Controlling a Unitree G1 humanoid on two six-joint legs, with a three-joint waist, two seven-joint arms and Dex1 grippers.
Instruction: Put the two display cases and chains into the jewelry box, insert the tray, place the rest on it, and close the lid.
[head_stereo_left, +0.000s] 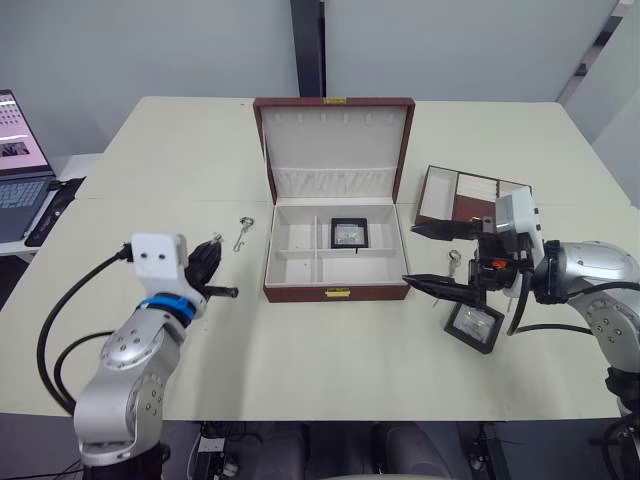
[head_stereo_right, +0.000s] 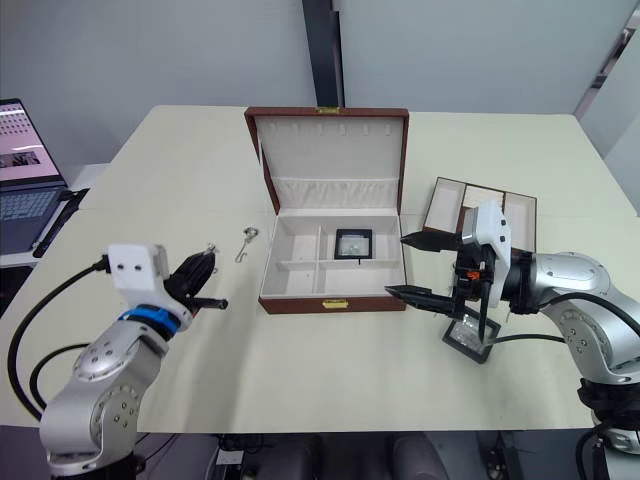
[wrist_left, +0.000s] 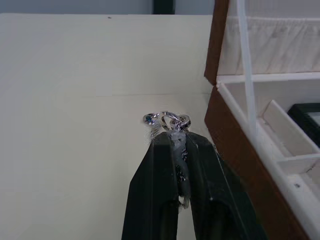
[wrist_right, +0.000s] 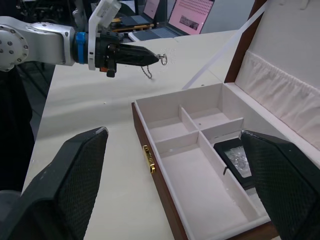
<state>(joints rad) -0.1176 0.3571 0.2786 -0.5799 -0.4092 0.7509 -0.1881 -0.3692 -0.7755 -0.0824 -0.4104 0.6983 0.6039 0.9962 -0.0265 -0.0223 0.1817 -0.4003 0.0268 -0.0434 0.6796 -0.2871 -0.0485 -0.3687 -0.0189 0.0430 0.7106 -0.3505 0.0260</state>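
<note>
The box (head_stereo_left: 335, 255) stands open in the middle of the worktop (head_stereo_left: 300, 370), and its lid (head_stereo_left: 333, 145) is raised upright behind it, with the cream lining and gathered pocket facing forward. One case (head_stereo_left: 349, 234) lies inside the box, in the rear compartment on the right side. The second case (head_stereo_left: 475, 325) lies on the worktop to the right of the box, near its front corner, under the right tool (head_stereo_left: 428, 257). The tray (head_stereo_left: 470, 197) rests on the worktop to the right of the box, beside its rear corner. The right tool hovers just beside the right wall of the box, with its two fingers spread wide apart and nothing between them. The left tool (head_stereo_left: 222, 266) is to the left of the box, above the worktop, and its fingers are pressed together on a chain (wrist_left: 167, 121), whose silver ring sticks out at the tips. Another chain (head_stereo_left: 243, 233) lies on the worktop to the left of the box, between the box and the left tool.
</note>
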